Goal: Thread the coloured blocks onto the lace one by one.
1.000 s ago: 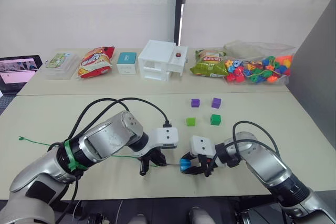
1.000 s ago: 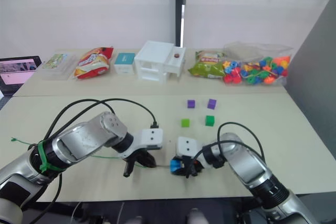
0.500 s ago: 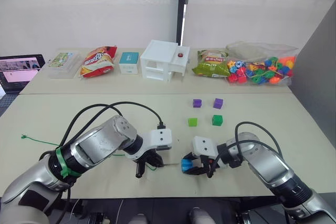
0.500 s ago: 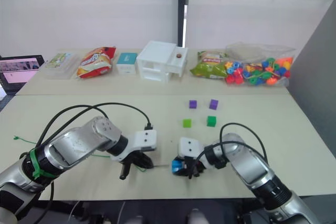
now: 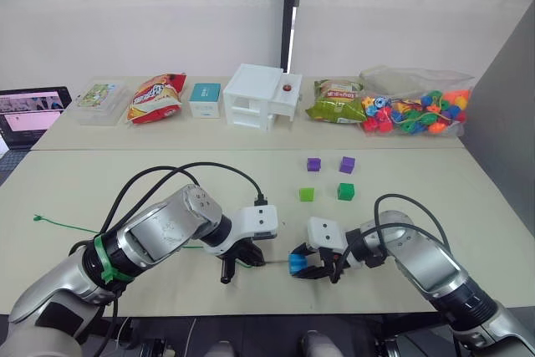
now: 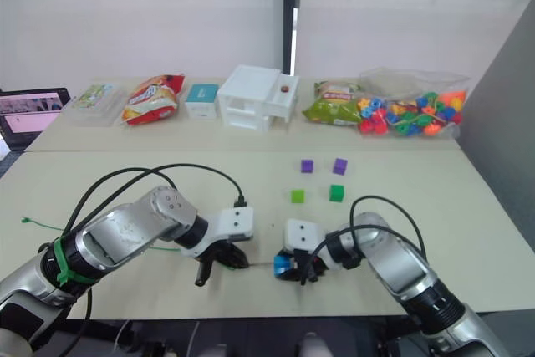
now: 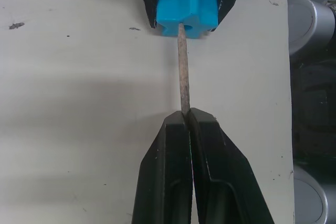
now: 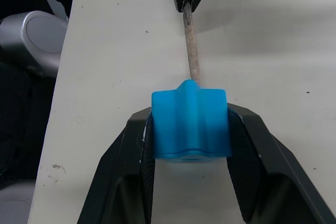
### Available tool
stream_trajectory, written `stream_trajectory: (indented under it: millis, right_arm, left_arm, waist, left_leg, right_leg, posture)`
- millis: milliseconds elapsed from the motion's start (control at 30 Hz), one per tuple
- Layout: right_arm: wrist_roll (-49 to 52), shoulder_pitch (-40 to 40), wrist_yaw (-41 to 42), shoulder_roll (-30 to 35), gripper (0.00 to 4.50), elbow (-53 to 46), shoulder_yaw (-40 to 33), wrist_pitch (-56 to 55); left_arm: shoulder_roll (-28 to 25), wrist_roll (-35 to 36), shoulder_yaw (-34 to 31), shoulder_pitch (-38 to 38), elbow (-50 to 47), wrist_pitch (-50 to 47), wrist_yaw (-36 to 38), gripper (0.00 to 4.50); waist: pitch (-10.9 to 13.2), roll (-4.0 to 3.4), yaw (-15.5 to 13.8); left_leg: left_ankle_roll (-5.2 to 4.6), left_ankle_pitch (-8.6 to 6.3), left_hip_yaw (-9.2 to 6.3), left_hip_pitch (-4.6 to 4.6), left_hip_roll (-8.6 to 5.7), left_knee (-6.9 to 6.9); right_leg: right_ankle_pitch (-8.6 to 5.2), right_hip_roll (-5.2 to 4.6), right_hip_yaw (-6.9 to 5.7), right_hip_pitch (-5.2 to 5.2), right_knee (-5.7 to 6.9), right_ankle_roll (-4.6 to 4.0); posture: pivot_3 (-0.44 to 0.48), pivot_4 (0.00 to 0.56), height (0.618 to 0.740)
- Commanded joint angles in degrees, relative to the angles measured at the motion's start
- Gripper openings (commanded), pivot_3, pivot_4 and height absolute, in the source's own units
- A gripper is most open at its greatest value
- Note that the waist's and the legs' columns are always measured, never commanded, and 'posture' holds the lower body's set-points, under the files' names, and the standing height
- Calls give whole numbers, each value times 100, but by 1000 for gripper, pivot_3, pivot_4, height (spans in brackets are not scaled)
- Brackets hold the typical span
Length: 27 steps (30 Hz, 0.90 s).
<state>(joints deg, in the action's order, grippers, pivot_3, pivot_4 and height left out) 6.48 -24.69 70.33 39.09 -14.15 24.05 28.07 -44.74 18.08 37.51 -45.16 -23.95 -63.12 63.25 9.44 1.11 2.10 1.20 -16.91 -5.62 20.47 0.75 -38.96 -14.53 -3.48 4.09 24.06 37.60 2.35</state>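
Two grippers: near bench [image 5: 84, 190] front edge
Left gripper [image 7: 187, 116]: jaws pinching lace tip [image 7: 182, 66]
Right gripper [image 8: 190, 124]: jaws clamping blue block [image 8: 190, 124], tip entering hole

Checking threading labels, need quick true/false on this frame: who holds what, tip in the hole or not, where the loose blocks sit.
1. The right gripper holds the blue block. True.
2. The left gripper is open. False: its fingers are shut on the lace's tip.
3. The tip meets the blue block's hole. True.
4. The four loose blocks lie in the clear bag. False: they sit on the table, beyond the grippers.
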Motion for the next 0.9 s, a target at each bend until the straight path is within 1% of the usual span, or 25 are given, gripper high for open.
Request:
stream_trajectory:
  millis: [33, 267, 800, 900]
  right_arm:
    - [15, 5, 45, 56, 1365, -18, 71, 62]
    - [15, 0, 33, 62, 1365, -7, 54, 78]
    - [98, 10, 10, 65, 1365, -75, 48, 165]
    - [279, 7, -61, -29, 1365, -76, -69, 357]
  left_arm:
    - [30, 39, -35, -129, -188, -1, 39, 0]
    - [-64, 38, -24, -119, -226, -52, 80, 0]
    - [207, 27, 55, -86, -189, -99, -121, 0]
    - [239, 43, 62, -86, -186, -97, -126, 0]
  waist:
    - [0, 0, 0]
    - [0, 0, 2]
    - [0, 0, -5]
    - [0, 0, 11]
  left_leg:
    - [0, 0, 0, 0, 0, 0]
    - [0, 0, 0, 0, 0, 0]
    - [0, 0, 0, 1, 0, 0]
    - [0, 0, 0, 0, 0, 1]
  right_leg:
    - [0, 0, 0, 0, 0, 0]
    - [0, 0, 0, 0, 1, 0]
    - [0, 0, 0, 0, 0, 0]
    - [0, 1, 0, 2, 1, 0]
  posture:
    - [0, 150, 740]
    - [0, 150, 740]
    - [0, 150, 740]
    - [0, 150, 740]
